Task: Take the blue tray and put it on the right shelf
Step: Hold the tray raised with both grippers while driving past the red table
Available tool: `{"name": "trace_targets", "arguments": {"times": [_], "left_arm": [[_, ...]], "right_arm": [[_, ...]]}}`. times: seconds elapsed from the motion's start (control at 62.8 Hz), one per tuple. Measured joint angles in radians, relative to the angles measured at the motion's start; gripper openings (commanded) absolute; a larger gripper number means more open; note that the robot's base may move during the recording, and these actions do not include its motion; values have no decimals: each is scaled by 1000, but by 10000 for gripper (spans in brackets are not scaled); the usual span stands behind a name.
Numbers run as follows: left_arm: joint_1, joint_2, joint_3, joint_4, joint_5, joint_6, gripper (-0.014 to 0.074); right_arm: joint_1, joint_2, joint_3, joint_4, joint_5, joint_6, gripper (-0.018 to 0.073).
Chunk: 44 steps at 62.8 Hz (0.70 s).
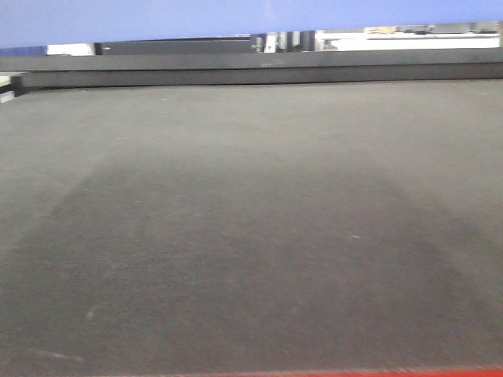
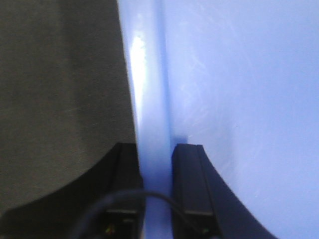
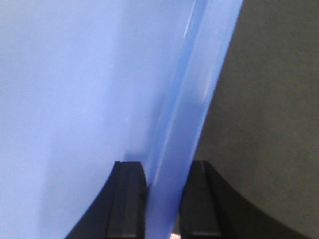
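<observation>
- Rim of the blue tray point(image 2: 239, 99) runs straight up between the two black fingers point(image 2: 124, 174) of my left gripper point(image 2: 155, 152). Both fingers press against it, so this gripper is closed on the tray's edge.
- Left of that rim I see the dark grey tabletop point(image 2: 60, 74). The tray's broad, glossy blue surface fills everything to the right.
- My right gripper point(image 3: 167, 169) is clamped the same way on a tray rim, one finger on each side of it. The rim leans a little to the right as it rises through the view.
- On this side the blue surface lies to the left of the rim and the tabletop to the right.
- In the front view the tray is only a blue band across the top edge. The grey tabletop spreads below it, and a thin red strip point(image 1: 330, 372) lines the bottom edge.
- I cannot tell whether the tray touches the tabletop.
</observation>
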<state>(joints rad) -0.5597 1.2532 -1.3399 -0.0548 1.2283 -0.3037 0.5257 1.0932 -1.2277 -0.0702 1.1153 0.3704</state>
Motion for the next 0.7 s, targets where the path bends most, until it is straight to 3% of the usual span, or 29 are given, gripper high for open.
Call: {"name": "trace_targets", "arguments": {"times": [0.7], "left_arm": [[0, 0, 0, -26, 4, 0, -48]], "right_arm": [[0, 0, 0, -6, 6, -2, 55]]}}
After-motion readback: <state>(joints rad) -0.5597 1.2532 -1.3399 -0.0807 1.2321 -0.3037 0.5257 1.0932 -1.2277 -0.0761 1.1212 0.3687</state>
